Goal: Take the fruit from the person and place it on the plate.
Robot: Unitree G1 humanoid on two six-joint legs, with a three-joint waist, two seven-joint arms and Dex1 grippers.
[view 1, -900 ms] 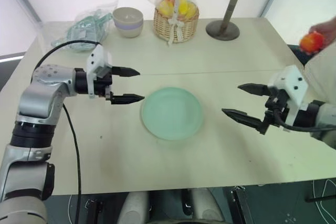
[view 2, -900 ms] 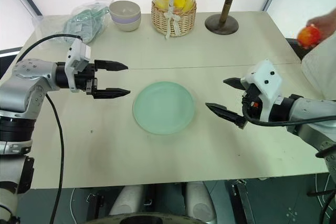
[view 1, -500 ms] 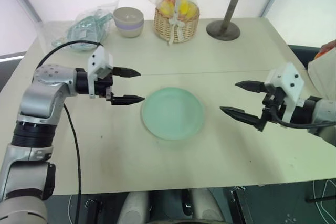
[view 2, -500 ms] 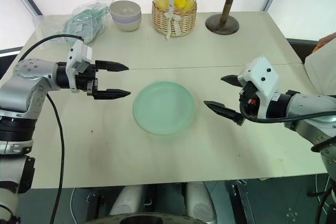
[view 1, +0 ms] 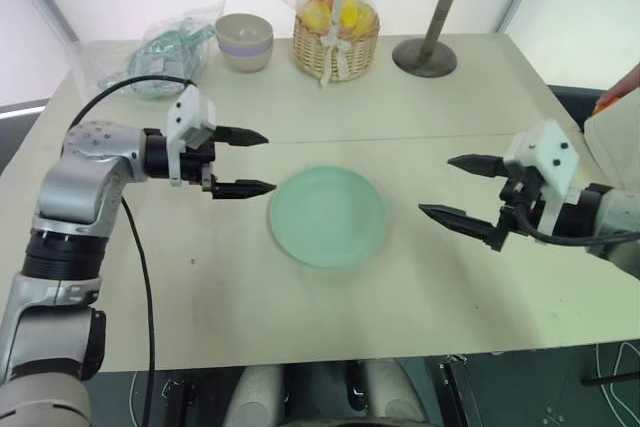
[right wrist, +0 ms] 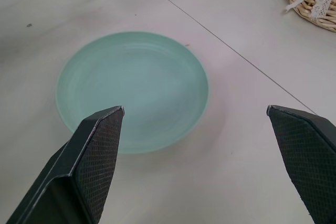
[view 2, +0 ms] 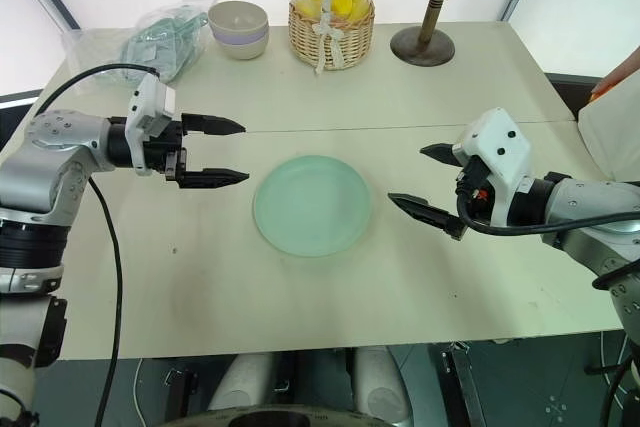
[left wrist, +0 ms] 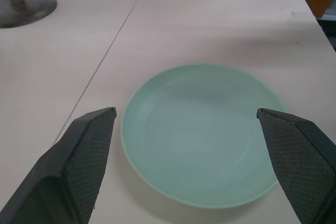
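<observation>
Fruit handover not yet begun: a sliver of orange showing by the person (view 1: 628, 87), far right. Plate (view 1: 328, 215) lying bare mid-bench. Left gripper (view 1: 245, 161) and right gripper (view 1: 462, 190) hovering beside it, fingers apart, holding nothing.

Bare mint-green plate (view 1: 328, 215) mid-table

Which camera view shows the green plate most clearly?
The left wrist view: the plate appears whole and large, framed by the open left gripper. The right wrist view shows it too, one edge behind a finger. Both eye views show it whole but smaller, between the two grippers.
</observation>
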